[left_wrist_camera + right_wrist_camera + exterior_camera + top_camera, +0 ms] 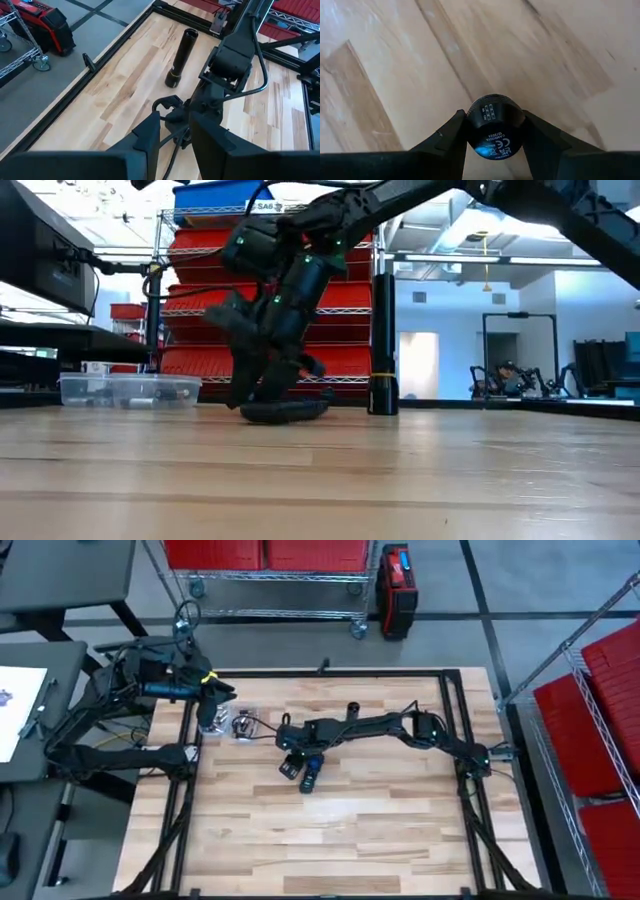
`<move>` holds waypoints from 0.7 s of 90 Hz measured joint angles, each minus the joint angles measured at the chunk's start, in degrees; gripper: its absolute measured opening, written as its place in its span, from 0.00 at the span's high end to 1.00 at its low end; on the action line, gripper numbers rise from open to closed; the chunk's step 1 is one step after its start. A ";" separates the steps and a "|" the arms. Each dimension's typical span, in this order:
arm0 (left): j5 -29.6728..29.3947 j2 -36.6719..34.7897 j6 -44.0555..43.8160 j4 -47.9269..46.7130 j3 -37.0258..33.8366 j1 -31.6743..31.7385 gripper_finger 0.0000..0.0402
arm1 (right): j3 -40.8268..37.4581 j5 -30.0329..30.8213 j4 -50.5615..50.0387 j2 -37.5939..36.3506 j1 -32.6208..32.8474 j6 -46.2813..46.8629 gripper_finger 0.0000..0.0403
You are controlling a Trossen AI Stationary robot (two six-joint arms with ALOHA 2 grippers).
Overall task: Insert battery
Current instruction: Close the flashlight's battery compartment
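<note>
Wooden worktop (400, 830). Right gripper (495, 132), mid-worktop, clamps a black round device (495, 131) low over the wood, probably steadying it for the battery. Left gripper (172, 135) waits open near the worktop's far left corner. Black cylinder (181, 57) lies apart.

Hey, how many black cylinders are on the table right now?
2. One cylinder stands upright toward the table's back edge. The other cylinder is clamped in the right gripper, mid-table. The clear box could hide more.
</note>
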 joint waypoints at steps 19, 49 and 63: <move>0.00 0.00 0.25 -0.04 0.00 0.00 0.80 | 0.00 -0.18 0.37 0.00 -0.01 -0.01 0.54; 0.00 0.00 0.26 -0.08 0.00 0.00 0.80 | 0.00 -1.36 0.92 -0.04 -0.14 0.37 0.38; 0.00 0.00 0.21 -0.07 0.00 0.00 0.80 | 1.36 -1.31 0.29 -0.09 -0.38 0.61 0.39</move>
